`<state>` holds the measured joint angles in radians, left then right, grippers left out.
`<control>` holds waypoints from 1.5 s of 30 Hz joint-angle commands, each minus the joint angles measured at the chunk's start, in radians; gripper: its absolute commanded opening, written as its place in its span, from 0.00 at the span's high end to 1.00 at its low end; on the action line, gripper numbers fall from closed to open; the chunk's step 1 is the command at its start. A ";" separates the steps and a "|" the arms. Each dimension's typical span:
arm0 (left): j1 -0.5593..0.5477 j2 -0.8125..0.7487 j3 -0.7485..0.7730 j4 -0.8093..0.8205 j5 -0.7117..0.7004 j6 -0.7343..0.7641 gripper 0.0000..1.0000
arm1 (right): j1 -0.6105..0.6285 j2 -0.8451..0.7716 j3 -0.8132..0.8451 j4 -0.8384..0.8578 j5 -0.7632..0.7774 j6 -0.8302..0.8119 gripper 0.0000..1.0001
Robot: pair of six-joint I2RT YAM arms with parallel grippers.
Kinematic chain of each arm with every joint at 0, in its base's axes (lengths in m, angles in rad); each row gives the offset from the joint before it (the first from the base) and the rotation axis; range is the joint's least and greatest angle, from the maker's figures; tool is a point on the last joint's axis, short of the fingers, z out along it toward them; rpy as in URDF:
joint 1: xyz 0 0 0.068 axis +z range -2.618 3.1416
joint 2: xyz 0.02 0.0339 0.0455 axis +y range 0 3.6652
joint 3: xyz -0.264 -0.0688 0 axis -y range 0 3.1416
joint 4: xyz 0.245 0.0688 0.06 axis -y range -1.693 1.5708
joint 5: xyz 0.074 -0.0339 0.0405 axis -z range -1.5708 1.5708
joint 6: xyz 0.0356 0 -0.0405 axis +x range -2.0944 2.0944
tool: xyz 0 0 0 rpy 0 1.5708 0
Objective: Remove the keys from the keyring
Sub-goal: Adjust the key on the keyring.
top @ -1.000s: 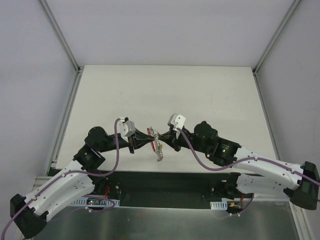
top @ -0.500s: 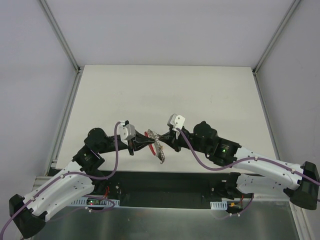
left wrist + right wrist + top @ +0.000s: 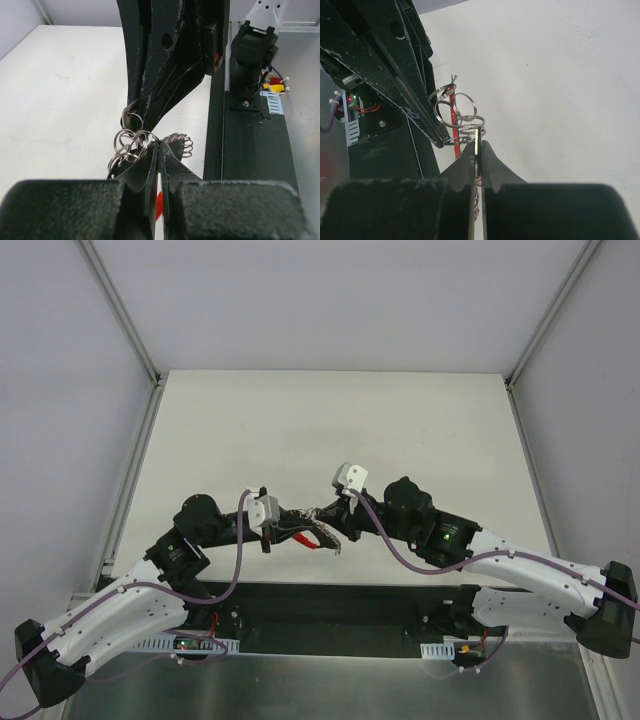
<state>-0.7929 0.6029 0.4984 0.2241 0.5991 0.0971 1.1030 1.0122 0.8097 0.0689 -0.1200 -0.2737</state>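
The small thin metal keyring [image 3: 131, 146], a tangle of springy silver wire loops with a red plastic piece [image 3: 452, 107] hanging from it, hangs in the air well above the white table [image 3: 330, 420]. It sits close to the table's near edge, midway between the two arms. The left gripper [image 3: 159, 150] has its jaws pressed together on the ring bundle, and a sliver of red shows in the slit between its fingers. The right gripper [image 3: 477, 149] reaches in from the right, its jaws pinched on a thin flat strip of silvery-brass metal. This is seemingly one of the keys [image 3: 478, 135] seen edge-on; the other keys are hidden behind the fingers. The two sets of fingertips nearly touch, with the loops bunched between and beside them.

The whole bunch is probably very light, hard and slick. The wire looks stiff yet springy, so its coils should resist parting. The surest holds are likely a key's flat head and the ring's body near its split end. A pinched key may well twist or slip.
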 commanded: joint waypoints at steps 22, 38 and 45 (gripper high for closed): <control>-0.016 -0.026 0.046 -0.019 -0.021 0.055 1.00 | -0.006 -0.024 0.025 0.009 0.025 0.011 0.99; -0.017 -0.040 0.049 -0.016 -0.002 0.055 1.00 | -0.026 -0.014 0.009 -0.006 0.043 0.022 0.99; -0.016 -0.081 0.029 0.027 -0.019 0.038 1.00 | -0.028 -0.004 0.002 -0.009 0.039 0.031 0.99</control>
<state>-0.7998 0.5575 0.5045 0.1795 0.5701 0.1417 1.0805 1.0122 0.8074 0.0204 -0.0937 -0.2626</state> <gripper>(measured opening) 0.001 0.036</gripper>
